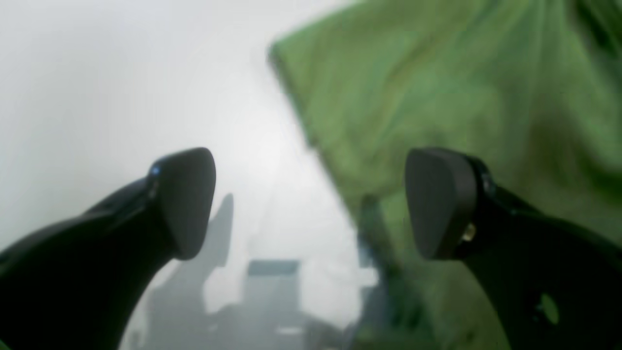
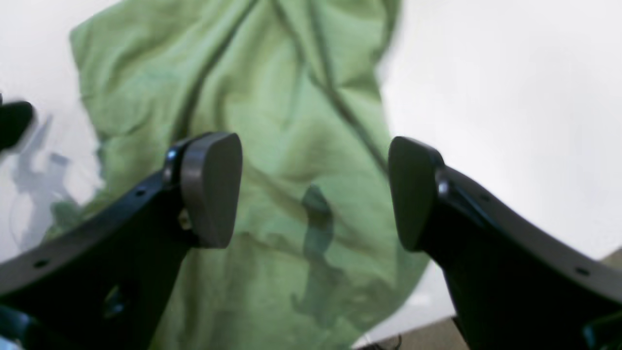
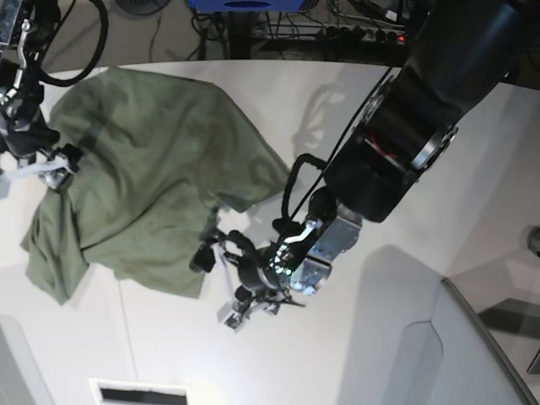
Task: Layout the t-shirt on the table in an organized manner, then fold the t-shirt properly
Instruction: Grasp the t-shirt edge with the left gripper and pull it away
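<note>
1. The tabletop is white and broad, much bigger than the cloth on it.
2. The shirt lies crumpled on the tabletop's left part in the base view, bunched and creased rather than spread. Its long axis seems to run from the upper middle down to a loose corner at lower left.
3. The left gripper, on that view's right, sits at the shirt's lower right edge, jaws wide and empty. Its wrist view shows the cloth just to one side of the gap, touching nothing between the fingers.
4. The right gripper is at the shirt's left edge in the base view. Its jaws are also wide, with green cloth below them and none pinched.
5. Judgement: the layout step is unfinished. Each arm is nearest its own side of the shirt, so the next grasp likely means reaching inward to an edge and pulling apart.
</note>
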`<state>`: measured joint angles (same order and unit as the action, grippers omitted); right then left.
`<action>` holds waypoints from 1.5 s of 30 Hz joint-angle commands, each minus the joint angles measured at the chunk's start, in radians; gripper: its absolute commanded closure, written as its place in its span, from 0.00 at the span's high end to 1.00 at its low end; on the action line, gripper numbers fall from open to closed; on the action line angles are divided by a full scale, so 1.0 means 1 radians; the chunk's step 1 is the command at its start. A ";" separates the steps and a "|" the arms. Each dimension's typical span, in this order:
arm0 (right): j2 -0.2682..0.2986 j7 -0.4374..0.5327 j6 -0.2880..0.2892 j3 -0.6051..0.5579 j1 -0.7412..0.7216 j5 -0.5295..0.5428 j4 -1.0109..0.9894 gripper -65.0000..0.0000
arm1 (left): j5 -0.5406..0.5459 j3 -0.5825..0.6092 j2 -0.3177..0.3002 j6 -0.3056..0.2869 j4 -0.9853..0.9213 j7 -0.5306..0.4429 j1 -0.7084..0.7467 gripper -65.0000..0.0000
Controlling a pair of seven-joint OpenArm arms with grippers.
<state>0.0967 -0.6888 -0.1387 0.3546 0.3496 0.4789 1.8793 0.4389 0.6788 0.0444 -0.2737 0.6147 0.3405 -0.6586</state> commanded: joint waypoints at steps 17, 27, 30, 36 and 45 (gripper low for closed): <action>0.005 0.024 0.006 0.004 0.055 0.007 0.088 0.69 | 0.007 -0.166 0.088 -0.117 -0.178 -0.054 0.016 0.91; 0.005 0.021 0.006 -0.004 0.056 0.007 0.088 0.69 | -0.001 -0.158 0.090 -0.117 -0.174 -0.048 0.082 0.91; 0.005 0.021 0.006 0.002 0.056 0.007 0.088 0.69 | -0.001 -0.153 0.094 -0.118 -0.174 -0.047 0.096 0.90; 0.007 0.021 0.006 0.002 0.053 0.007 0.088 0.69 | 0.008 -0.024 0.108 -0.118 -0.172 -0.057 0.124 0.67; 0.007 0.019 0.006 -0.002 0.055 0.007 0.088 0.69 | 0.001 -0.176 0.105 -0.112 -0.178 -0.148 0.095 0.00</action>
<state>0.0940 -0.6861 -0.1349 0.3492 0.4084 0.4835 1.9450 0.4263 0.5056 0.1360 -0.3843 0.4210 0.2226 -0.5262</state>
